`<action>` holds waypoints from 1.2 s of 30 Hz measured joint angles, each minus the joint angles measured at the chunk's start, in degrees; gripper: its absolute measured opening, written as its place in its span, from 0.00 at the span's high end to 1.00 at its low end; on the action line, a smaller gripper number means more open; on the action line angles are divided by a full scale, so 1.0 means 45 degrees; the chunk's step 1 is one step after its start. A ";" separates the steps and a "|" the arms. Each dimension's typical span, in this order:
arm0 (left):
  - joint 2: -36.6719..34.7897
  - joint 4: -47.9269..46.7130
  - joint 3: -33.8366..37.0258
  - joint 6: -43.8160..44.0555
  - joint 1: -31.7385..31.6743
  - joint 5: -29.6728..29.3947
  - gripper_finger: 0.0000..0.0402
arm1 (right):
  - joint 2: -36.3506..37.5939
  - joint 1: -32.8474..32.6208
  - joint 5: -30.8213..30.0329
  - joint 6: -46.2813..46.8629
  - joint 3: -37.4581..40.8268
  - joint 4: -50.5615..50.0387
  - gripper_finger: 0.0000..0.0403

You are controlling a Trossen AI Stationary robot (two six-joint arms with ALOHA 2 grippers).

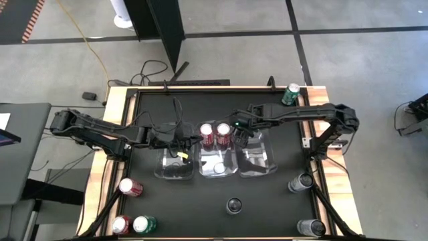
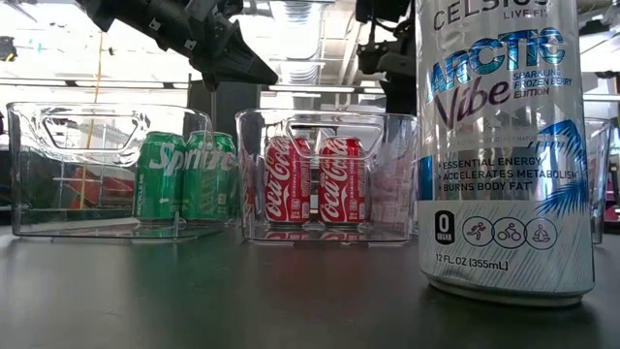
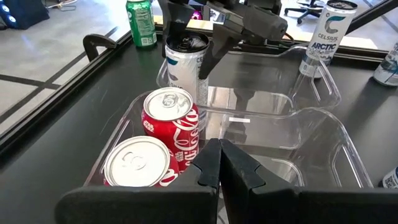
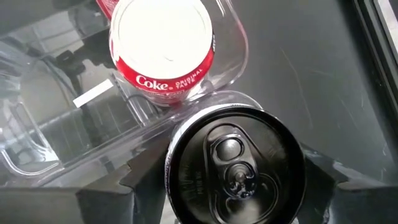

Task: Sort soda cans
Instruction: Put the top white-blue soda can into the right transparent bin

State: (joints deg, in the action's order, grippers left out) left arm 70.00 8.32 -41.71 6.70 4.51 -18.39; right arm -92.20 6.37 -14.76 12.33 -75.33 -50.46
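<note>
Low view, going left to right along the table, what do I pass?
Left clear tray → two green Sprite cans inside it → middle clear tray → two red Coke cans inside it → tall silver Celsius can, closest to the camera.

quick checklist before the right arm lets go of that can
1. Right gripper closed around the Celsius can: ok.
2. Can upright, black top level: ok.
3. Can over the right tray, at its far end: ok.
4. Can's base resting on the tray floor: cannot tell.
5. Middle tray holds only the two Coke cans: ok.
6. Left gripper shut, empty, clear of the right arm: ok.
</note>
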 joint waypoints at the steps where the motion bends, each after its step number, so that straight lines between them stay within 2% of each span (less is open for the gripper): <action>1: 0.0000 0.0003 0.0000 0.0000 0.0000 0.0000 1.00 | 0.0000 0.0000 0.0000 0.0016 0.0000 0.0000 0.29; 9: 0.0000 0.0008 0.0000 -0.0004 0.0000 0.0000 1.00 | 0.0024 0.0011 -0.0029 0.0067 -0.0029 0.0152 0.15; 22: -0.0005 0.0013 0.0000 -0.0005 0.0000 0.0005 1.00 | 0.0156 -0.0064 -0.0084 -0.0033 -0.0036 0.0081 0.17; 31: -0.0010 -0.0038 0.0000 -0.0005 0.0000 0.0010 1.00 | 0.0803 -0.0491 -0.0736 -0.0405 -0.1601 -0.0763 0.11; 36: -0.0010 -0.0203 0.0000 0.0006 0.0000 0.0010 1.00 | 0.1645 -0.1238 -0.0753 -0.0412 -0.2137 -0.1509 0.11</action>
State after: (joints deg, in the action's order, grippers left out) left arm 69.95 7.41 -41.71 6.73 4.51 -18.35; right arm -84.80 0.80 -18.15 10.48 -84.95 -57.25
